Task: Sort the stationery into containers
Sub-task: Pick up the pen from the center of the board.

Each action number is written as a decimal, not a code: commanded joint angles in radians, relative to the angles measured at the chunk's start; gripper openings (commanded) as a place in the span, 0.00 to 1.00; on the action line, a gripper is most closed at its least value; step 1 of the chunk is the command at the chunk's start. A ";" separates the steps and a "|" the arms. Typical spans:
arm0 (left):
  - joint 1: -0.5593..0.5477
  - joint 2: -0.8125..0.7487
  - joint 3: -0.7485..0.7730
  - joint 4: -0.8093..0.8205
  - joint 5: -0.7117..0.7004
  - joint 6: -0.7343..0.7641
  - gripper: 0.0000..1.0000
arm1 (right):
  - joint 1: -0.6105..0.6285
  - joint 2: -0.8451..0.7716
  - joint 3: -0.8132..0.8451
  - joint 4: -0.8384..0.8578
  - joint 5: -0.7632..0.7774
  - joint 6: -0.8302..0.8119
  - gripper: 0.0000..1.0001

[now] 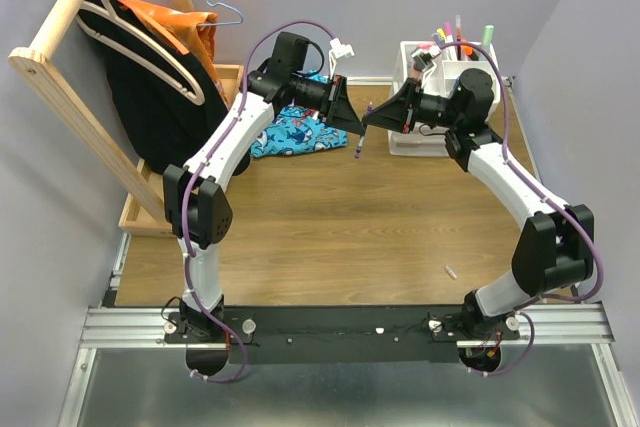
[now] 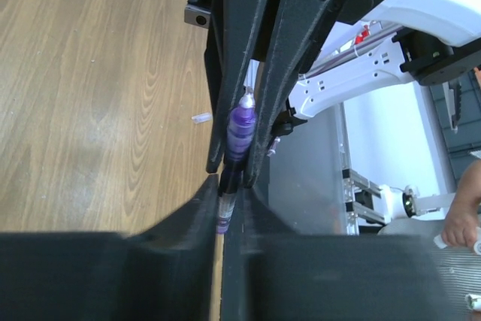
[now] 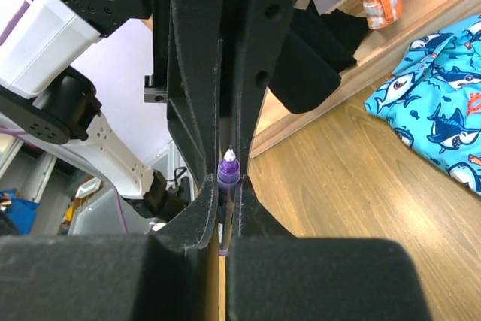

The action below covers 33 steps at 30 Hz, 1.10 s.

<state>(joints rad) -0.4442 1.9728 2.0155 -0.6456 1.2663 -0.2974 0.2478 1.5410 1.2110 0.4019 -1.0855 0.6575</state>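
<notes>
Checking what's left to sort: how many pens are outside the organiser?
1: the purple pen, mid-air, gripped by the left end effector and right end effector. A tiny white bit on the table is unclear; others may be hidden.

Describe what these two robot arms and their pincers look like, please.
The left arm and right arm have white rounded segments with bulky black joints. A thin purple cable loops along each. The left gripper and right gripper have matte black, wedge-shaped fingers.
</notes>
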 commanded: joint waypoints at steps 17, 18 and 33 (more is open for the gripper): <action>-0.036 0.024 0.038 -0.042 0.027 0.038 0.37 | 0.005 0.028 0.044 0.026 0.088 -0.012 0.04; -0.039 0.026 0.042 -0.043 0.028 0.040 0.37 | 0.005 0.030 0.042 0.034 0.091 0.005 0.02; -0.033 0.014 0.036 -0.106 0.030 0.112 0.00 | -0.093 -0.034 0.042 -0.211 0.142 -0.091 0.45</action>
<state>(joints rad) -0.4660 2.0064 2.0476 -0.6857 1.2522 -0.2134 0.2386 1.5494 1.2263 0.3664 -1.0157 0.6727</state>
